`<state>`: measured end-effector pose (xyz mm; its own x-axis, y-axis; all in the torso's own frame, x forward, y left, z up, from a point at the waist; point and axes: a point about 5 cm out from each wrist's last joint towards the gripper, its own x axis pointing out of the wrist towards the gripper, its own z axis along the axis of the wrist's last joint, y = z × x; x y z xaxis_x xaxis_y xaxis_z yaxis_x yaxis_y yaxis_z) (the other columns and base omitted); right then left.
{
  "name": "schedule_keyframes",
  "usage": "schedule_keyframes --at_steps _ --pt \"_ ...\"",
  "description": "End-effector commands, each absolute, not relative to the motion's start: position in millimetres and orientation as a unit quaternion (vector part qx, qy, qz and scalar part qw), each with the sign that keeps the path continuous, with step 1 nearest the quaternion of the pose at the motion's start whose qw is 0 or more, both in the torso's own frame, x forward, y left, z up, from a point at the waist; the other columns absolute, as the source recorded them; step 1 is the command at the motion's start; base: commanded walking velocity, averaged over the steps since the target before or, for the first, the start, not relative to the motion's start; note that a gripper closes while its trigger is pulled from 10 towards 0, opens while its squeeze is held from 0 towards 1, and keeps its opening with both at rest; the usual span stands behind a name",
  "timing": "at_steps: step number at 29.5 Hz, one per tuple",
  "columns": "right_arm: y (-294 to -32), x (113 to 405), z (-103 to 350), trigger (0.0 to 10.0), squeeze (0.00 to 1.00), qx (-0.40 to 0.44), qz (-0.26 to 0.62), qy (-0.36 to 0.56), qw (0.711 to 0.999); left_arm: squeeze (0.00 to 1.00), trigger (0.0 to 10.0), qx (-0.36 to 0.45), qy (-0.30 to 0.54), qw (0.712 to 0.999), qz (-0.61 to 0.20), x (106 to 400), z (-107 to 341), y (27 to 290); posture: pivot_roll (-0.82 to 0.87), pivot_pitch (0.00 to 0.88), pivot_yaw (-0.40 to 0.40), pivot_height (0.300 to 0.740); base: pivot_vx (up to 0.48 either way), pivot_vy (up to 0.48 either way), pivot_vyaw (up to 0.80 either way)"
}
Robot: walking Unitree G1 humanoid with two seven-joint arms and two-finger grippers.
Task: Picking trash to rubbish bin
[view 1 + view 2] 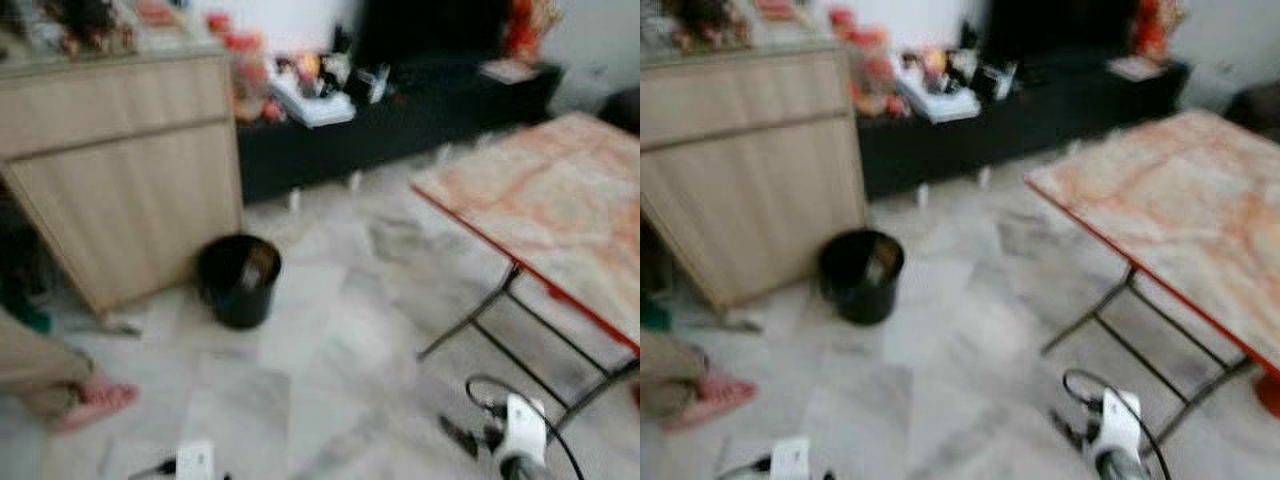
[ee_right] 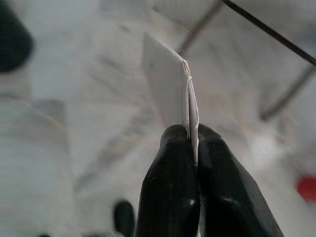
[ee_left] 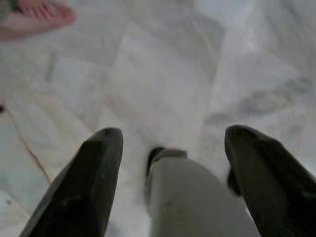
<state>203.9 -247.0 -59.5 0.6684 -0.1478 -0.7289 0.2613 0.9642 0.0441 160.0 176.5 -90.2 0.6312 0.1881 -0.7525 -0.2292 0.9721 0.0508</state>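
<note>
— 2 black fingers (image 2: 173,177) of the right gripper (image 2: 191,143) are pressed together on a folded white paper (image 2: 170,81), right?

— Yes, they are closed tight on its lower edge, and the sheet stands up past the tips, with its layered fold showing along one side.

— And the left gripper (image 3: 173,143)?

— Its 2 fingers (image 3: 94,173) are spread wide apart with nothing between them. They hang over the pale marble floor (image 3: 163,74), and a grey rounded part of the robot sits below the gap.

— Where is the rubbish bin (image 1: 239,279)?

— On the floor, just beside the corner of the light wood cabinet (image 1: 120,170). It is black and round, open at the top, with something lighter inside that is too blurred to name.

— What else is around?

— 1 table (image 1: 560,200) with a marbled top, red edge and thin metal legs stands to the robot's right, well apart from the bin. A low black unit (image 1: 400,110) along the wall carries a clutter of small items. A person's foot in a pink slipper (image 1: 95,403) is at the robot's left. The robot's right arm (image 1: 520,435), white with a black cable, shows near the table legs.
</note>
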Motion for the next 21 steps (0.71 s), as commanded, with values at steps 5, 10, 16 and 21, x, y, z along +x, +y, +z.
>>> schedule_keyframes --at_steps 5,10,16,21 --pt "-243.5 207.8 -58.0 10.0 0.00 0.069 -0.106 0.384 0.915 0.00 10.0 -0.020 0.437 0.891 0.122 148.0 -95.3 183.1 0.01 0.074 -0.134 0.740 0.480 0.000 0.44" --pt "-242.4 207.9 -58.2 10.0 0.00 0.075 -0.108 0.383 0.914 0.00 10.0 -0.019 0.435 0.892 0.123 148.9 -94.9 183.9 0.01 0.071 -0.133 0.740 0.480 0.000 0.78" --pt "-242.5 207.2 -58.9 10.0 0.00 0.087 -0.117 0.384 0.912 0.00 10.0 -0.018 0.437 0.891 0.121 147.5 -95.4 184.4 0.01 0.067 -0.128 0.740 0.480 0.000 0.26" --pt "-241.0 208.8 -58.2 10.0 0.00 0.074 -0.104 0.384 0.914 0.00 10.0 -0.017 0.437 0.891 0.121 147.6 -95.4 184.4 0.02 0.061 -0.128 0.740 0.480 0.000 0.00"
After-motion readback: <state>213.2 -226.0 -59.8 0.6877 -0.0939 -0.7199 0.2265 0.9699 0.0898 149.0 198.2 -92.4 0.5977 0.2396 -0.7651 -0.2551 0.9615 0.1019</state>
